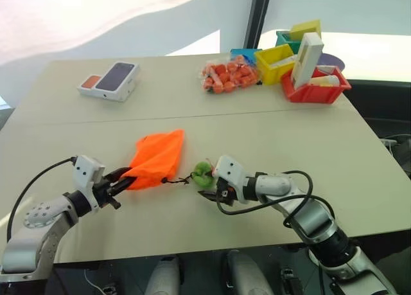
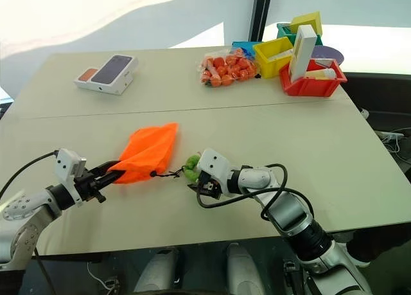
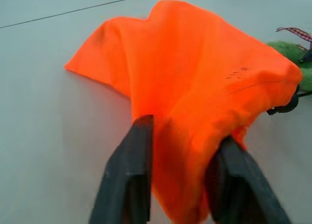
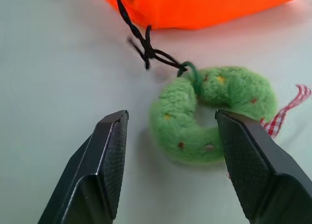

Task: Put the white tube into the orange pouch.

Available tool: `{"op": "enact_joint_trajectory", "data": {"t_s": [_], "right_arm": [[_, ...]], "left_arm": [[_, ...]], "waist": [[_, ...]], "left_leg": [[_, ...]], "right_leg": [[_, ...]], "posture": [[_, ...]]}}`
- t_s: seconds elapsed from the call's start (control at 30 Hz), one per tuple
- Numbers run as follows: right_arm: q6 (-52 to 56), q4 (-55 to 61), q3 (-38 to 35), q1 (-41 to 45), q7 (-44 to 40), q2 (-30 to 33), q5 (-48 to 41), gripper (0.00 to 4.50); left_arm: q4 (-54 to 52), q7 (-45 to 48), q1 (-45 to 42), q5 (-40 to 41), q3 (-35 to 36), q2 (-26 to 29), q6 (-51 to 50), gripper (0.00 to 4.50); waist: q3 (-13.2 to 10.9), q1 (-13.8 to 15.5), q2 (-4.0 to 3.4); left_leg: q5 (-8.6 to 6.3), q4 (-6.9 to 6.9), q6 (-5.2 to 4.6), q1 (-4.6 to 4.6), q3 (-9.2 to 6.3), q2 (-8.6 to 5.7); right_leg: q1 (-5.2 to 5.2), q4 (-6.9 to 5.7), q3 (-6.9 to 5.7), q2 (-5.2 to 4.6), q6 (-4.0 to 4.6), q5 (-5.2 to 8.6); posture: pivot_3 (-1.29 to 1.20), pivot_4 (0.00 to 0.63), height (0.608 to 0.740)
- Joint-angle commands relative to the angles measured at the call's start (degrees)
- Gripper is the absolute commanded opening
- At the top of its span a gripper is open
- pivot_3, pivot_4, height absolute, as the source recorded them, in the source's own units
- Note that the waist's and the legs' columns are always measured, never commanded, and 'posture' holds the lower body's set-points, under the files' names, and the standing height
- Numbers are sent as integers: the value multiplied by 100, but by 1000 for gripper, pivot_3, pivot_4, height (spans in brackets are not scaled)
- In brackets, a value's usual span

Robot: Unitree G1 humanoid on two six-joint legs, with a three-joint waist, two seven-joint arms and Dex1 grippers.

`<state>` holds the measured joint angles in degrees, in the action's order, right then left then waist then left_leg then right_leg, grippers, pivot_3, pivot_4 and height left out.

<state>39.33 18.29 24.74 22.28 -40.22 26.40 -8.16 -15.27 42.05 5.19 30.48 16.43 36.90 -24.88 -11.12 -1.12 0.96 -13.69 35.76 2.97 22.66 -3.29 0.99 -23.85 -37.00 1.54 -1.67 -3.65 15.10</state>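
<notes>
Left wrist view: left gripper (image 3: 183, 185) has its fingers spread with a fold of the orange pouch (image 3: 195, 87) bunched between them, so whether that's a real pinch or just fabric sitting in the gap I can't tell. Right gripper (image 4: 170, 160) is parted and holding nothing, with the green tuft (image 4: 214, 112) lying between its fingers, cord (image 4: 141, 43) running up to the pouch. Pouch sits centre-left of the table (image 1: 308, 147) in left eye view. Risks: cloth slipping off the left fingers, or the right gripper snagging the cord and dragging the pouch. White tube is lying in the red bin at the back right; pouch mouth is hard to make out.
</notes>
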Motion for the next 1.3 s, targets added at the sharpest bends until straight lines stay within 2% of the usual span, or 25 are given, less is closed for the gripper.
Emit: {"op": "enact_joint_trajectory", "data": {"t_s": [0.03,0.13,0.23,0.27,0.5,0.67,0.93,1.17,1.3], "right_arm": [[-171,-125,91,149,61,-105,184,2697],[-233,-213,111,165,75,-62,322,1682],[-216,-82,-80,65,9,77,281,266],[-215,-53,-116,45,-6,99,271,48],[-103,815,-1275,-567,-453,828,-457,48],[107,982,-1929,-753,-395,956,-814,48],[93,782,-2565,-841,-287,903,-1155,48],[78,818,-2885,-1108,-420,1101,-1459,48],[129,810,-2978,-1113,-362,1038,-1644,48]], "left_arm": [[-203,-24,-51,129,131,39,-109,2847],[-272,-24,-138,402,347,93,-345,2863],[-357,-60,-281,787,614,163,-635,2863],[-379,-71,-301,843,649,175,-692,2863],[-628,-102,-651,1409,719,270,-1217,2863],[-717,218,-624,1479,498,550,-1479,2863],[-512,536,-1081,1396,163,794,-1491,2863],[-427,924,-1548,1327,-116,1033,-1426,2863],[-299,1030,-2092,898,-584,982,-1068,2863]], "waist": [[0,-1,0],[0,2,1],[0,2,3],[0,9,4],[-5,36,10],[-6,-6,12],[-8,34,14],[-8,31,13],[-8,32,14]], "left_leg": [[0,0,0,-1,-1,0],[0,2,0,-1,-1,0],[0,3,0,-1,-1,0],[0,3,0,0,-3,0],[0,21,0,12,-6,-4],[0,25,0,4,-4,-2],[0,28,0,8,-5,-2],[0,26,0,10,-4,-3],[0,28,0,9,-5,-3]], "right_leg": [[0,-1,0,1,0,0],[1,-2,-1,2,0,0],[2,-2,-1,1,-1,0],[2,-2,-2,1,-1,0],[9,0,-4,-3,-10,4],[9,-7,-3,4,-7,2],[9,-7,-3,4,-4,3],[8,-7,-3,3,-6,3],[9,-9,-3,6,-6,2]], "posture": [[0,150,740],[0,150,740],[0,150,740],[0,150,740],[0,150,740],[0,150,740],[0,150,740],[0,150,740],[0,150,740]]}}
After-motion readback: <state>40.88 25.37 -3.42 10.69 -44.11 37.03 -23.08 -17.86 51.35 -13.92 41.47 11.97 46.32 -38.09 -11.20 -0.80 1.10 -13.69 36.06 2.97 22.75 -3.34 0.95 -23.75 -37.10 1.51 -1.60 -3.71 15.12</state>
